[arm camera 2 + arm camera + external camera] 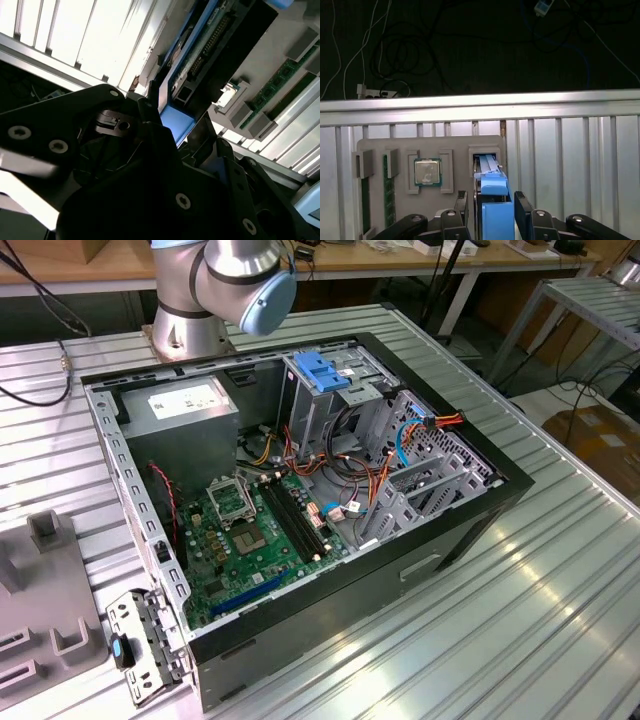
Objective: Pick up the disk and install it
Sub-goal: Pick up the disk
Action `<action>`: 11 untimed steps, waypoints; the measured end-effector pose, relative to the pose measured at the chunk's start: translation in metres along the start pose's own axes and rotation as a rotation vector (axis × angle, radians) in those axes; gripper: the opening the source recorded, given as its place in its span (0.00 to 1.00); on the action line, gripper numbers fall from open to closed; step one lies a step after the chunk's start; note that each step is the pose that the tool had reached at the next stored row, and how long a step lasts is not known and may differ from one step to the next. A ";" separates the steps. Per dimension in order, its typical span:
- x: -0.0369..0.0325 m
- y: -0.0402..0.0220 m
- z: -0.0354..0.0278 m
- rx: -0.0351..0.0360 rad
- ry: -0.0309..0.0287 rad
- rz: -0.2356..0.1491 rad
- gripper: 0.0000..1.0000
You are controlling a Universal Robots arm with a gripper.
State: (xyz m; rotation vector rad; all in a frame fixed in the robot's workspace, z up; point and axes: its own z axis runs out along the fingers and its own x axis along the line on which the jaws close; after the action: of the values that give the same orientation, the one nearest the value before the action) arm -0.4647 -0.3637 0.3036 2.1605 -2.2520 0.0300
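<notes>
In both wrist views the disk (494, 186) stands on edge in a slot of a grey holder plate (455, 145), its blue plastic rail facing the camera. My gripper (492, 212) straddles it, one black finger on each side of the blue rail, and is not yet shut on it. The second wrist view shows the disk (200, 47) from close by, with its circuit board and connector edge, and the gripper (176, 125) with its fingertips at the blue rail's end. The disk still sits in its slot.
The holder plate also carries a processor chip (427, 172) and a memory stick (387, 192). In the exterior view the open computer case (460, 540) lies on the ribbed metal table (560, 610), with a drive cage (325, 375) topped in blue and a grey power supply box (185, 410).
</notes>
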 end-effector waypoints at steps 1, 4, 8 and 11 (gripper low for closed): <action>0.0000 0.0000 0.0000 0.0003 -0.0001 0.000 0.49; -0.0001 0.0001 0.0021 0.0013 -0.0003 0.000 0.49; -0.0002 0.0003 0.0058 0.0031 -0.0008 -0.001 0.49; -0.0002 0.0003 0.0067 0.0046 -0.0009 -0.001 0.41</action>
State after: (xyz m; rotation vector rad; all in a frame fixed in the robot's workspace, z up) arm -0.4650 -0.3637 0.2969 2.1648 -2.2531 0.0342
